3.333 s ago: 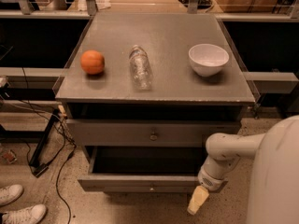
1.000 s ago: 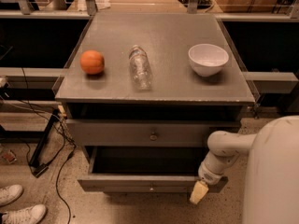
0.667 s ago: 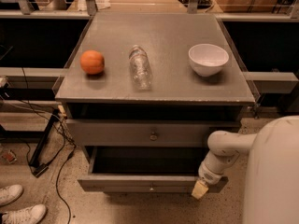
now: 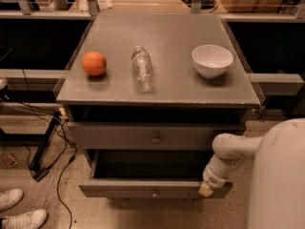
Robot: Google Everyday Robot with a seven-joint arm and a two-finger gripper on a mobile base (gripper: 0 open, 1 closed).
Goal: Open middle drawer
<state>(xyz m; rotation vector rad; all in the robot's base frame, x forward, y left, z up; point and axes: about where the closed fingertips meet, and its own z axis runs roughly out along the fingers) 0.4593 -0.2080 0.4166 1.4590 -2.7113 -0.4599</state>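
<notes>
The grey cabinet (image 4: 157,92) shows two drawer fronts. The upper, taller front (image 4: 119,136) has a round knob and is nearly shut. Below it the middle drawer (image 4: 143,188), a long shallow grey front with a small knob at its centre, stands pulled out with its dark inside showing. The lowest drawer is hidden beneath it. My gripper (image 4: 206,189), on a white arm coming from the lower right, sits at the right end of the middle drawer's front, touching or just in front of it.
On the cabinet top lie an orange (image 4: 94,63), a clear plastic bottle on its side (image 4: 143,68) and a white bowl (image 4: 212,60). Cables (image 4: 57,171) and a pair of white shoes (image 4: 19,211) are on the floor at left. My white body (image 4: 279,180) fills the lower right.
My gripper has crept down and slightly forward, from in front of the middle drawer's front to its right end. The drawer stays pulled out as before.
</notes>
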